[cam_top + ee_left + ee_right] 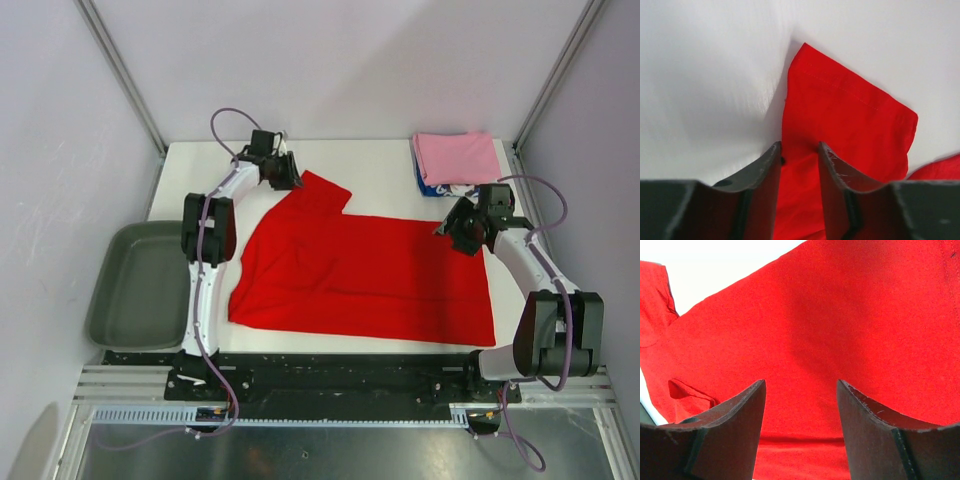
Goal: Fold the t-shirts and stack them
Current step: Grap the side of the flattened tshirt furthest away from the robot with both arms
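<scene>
Tray (140, 285) beside red shirt (370, 275)

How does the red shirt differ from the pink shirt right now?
The red shirt lies spread across the middle of the table; the pink shirt is folded at its far right corner. The red shirt covers much more area than the pink shirt. The red shirt rests on the table itself; the pink shirt sits on a blue shirt. Both show no print from above.

Blue shirt (428, 186) mostly hidden under pink shirt (457, 157).
</scene>
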You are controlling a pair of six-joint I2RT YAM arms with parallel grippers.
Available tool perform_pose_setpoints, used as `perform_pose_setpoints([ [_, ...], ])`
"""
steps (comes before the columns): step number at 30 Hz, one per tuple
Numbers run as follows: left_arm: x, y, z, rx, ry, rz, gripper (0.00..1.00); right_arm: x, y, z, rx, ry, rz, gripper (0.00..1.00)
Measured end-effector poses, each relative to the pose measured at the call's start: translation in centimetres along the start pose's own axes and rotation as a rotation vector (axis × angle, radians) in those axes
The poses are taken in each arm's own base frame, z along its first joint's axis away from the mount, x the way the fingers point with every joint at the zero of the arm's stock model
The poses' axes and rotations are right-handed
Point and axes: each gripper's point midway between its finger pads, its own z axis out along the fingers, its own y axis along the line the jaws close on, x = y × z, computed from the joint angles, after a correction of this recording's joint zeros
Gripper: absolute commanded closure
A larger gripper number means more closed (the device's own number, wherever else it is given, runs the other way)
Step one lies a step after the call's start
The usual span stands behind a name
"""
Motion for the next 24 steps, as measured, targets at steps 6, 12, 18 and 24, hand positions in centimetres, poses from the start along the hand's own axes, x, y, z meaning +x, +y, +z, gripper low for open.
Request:
perform_pose_setpoints([
  [6,0.8,0.2,0.4,0.006,0.024,-0.013,0.96,-0.6,0.0,0.8,0.016,-0.005,-0.014,0.37],
  [12,0.7,1.4,0.4,-0.062,0.008,-0.014,1.0,-2.5,0.5,2.8,0.036,-0.027,-0.036,0.37],
  [18,-0.4,2.6,-1.2,-0.142,-0.032,-0.01,1.0,-4.6,0.6,5.4,0.067,-0.047,-0.059,0.39],
  [24,-1.8,3.9,-2.3,-0.192,-0.074,-0.011,1.0,-6.3,-0.8,7.9,0.111,-0.061,-0.053,0.43],
])
